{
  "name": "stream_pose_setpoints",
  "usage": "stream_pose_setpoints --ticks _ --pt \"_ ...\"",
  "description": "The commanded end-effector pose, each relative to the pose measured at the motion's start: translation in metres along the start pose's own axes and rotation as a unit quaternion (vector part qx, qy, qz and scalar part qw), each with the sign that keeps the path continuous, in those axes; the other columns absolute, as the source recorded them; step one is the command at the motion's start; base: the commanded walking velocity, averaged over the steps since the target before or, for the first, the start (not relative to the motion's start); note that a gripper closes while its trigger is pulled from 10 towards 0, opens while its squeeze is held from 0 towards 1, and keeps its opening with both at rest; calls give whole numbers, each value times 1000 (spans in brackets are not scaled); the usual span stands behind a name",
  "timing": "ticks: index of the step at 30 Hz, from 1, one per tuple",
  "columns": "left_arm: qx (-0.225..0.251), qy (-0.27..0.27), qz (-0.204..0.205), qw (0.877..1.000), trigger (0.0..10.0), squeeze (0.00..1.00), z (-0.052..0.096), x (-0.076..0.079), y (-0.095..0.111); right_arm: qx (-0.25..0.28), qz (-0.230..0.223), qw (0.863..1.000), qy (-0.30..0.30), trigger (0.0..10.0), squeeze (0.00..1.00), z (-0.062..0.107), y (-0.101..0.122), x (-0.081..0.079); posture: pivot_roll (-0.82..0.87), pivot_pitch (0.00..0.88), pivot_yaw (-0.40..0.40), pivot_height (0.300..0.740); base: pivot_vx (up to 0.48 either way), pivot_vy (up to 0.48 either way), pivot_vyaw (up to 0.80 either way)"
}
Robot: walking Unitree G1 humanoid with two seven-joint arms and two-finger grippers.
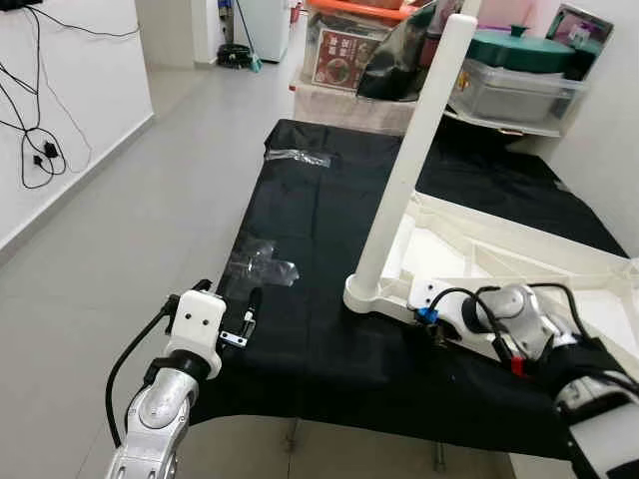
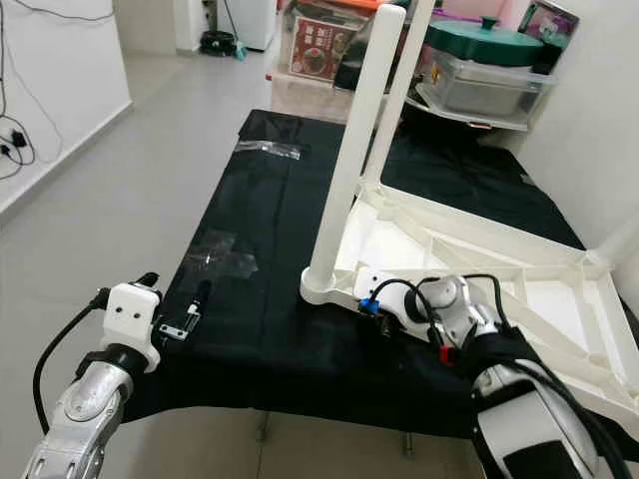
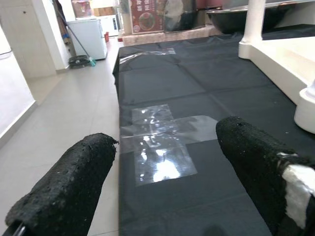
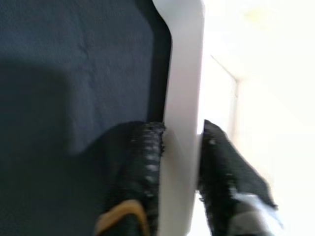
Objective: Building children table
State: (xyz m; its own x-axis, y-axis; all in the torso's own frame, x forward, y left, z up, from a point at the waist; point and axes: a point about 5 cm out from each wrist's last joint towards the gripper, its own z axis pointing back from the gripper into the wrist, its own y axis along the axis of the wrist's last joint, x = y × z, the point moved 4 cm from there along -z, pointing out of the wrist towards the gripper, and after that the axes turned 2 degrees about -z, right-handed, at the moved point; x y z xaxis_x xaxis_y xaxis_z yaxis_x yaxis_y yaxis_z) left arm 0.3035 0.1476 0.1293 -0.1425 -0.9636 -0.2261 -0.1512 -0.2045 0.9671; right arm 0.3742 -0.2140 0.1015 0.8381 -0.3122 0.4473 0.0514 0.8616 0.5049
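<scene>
A white children's table top (image 1: pixel 519 244) lies upside down on the right half of a black cloth-covered surface (image 1: pixel 329 200). One white leg (image 1: pixel 409 160) stands upright in its near left corner, and a second leg (image 2: pixel 401 75) rises behind it. My right gripper (image 1: pixel 436 331) is at the near rim beside that corner. In the right wrist view it (image 4: pixel 179 147) is shut on the white rim (image 4: pixel 184 73), one finger on each side. My left gripper (image 1: pixel 228 299) hovers open over the cloth's near left edge. Clear tape is stuck to the cloth just ahead of its fingers (image 3: pixel 74 187).
Another strip of clear tape (image 1: pixel 298 157) lies at the far left of the cloth. Storage boxes (image 1: pixel 349 55) and a container with a green lid (image 1: pixel 519 50) crowd the back. Grey tiled floor (image 1: pixel 130 230) runs along the left, and cables hang on the white wall (image 1: pixel 60 90).
</scene>
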Motion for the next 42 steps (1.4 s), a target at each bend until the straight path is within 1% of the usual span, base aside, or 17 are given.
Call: stream_pose_setpoints --ticks 1,6,13,14,15,17,19,22,27,31,34,35,36,37,38,39,42 --pt "-12 -7 4 1000 10000 0 1 7 -6 -15 22 1000 3 0 0 3 -4 2 72 0 -153 740 0 0 0" --pt "-15 -9 5 1000 10000 0 0 9 -7 -31 87 996 -3 0 0 9 0 11 69 0 -156 740 0 0 0" --pt "-19 -11 6 1000 10000 0 0 11 -8 -32 175 984 33 0 0 9 3 2 64 0 -154 740 0 0 0" --pt "-19 -13 5 1000 10000 0 0 12 -9 -17 227 972 53 0 0 10 7 -4 60 0 -153 740 0 0 0" --pt "-19 -13 5 1000 10000 0 0 12 -9 -17 227 972 53 0 0 10 7 -4 60 0 -153 740 0 0 0" --pt "-21 -15 4 1000 10000 0 -1 13 -9 19 315 946 79 0 0 14 18 -14 57 0 -155 740 0 0 0" --pt "-21 -16 4 1000 10000 0 -2 14 -9 46 361 927 91 0 0 17 25 -19 58 0 -155 740 0 0 0" --pt "-21 -16 4 1000 10000 0 -2 14 -9 60 380 918 97 0 0 19 29 -21 56 0 -154 740 0 0 0" --pt "-21 -20 4 1000 10000 0 -2 16 -10 94 447 883 109 0 4 25 37 -30 50 0 -150 740 0 0 0" --pt "-22 -22 4 1000 10000 0 -3 17 -11 88 445 885 110 0 0 26 32 -29 44 0 -149 740 0 0 0" --pt "-24 -23 4 999 10000 0 -4 18 -12 67 419 901 91 0 0 24 25 -21 43 0 -149 740 0 0 0" --pt "-25 -24 4 999 10000 0 -4 19 -12 57 390 916 73 3373 0 22 23 -16 43 0 -148 740 0 0 0" --pt "-25 -24 4 999 10000 0 -4 19 -12 57 390 916 73 3373 0 22 23 -16 43 0 -148 740 0 0 0" --pt "-28 -25 2 999 10000 0 -4 19 -13 54 331 940 57 10000 0 19 22 -9 43 0 -148 740 0 0 0" --pt "-29 -26 2 999 10000 0 -3 20 -14 55 289 955 50 10000 0 18 21 -6 42 0 -147 740 0 0 0" --pt "-31 -27 0 999 10000 0 -3 20 -15 61 236 969 48 10000 1000 18 20 -3 42 0 -147 740 0 0 0" --pt "-32 -27 0 999 10000 0 -3 20 -15 67 205 975 50 10000 1000 18 21 -2 42 0 -147 740 0 0 0"
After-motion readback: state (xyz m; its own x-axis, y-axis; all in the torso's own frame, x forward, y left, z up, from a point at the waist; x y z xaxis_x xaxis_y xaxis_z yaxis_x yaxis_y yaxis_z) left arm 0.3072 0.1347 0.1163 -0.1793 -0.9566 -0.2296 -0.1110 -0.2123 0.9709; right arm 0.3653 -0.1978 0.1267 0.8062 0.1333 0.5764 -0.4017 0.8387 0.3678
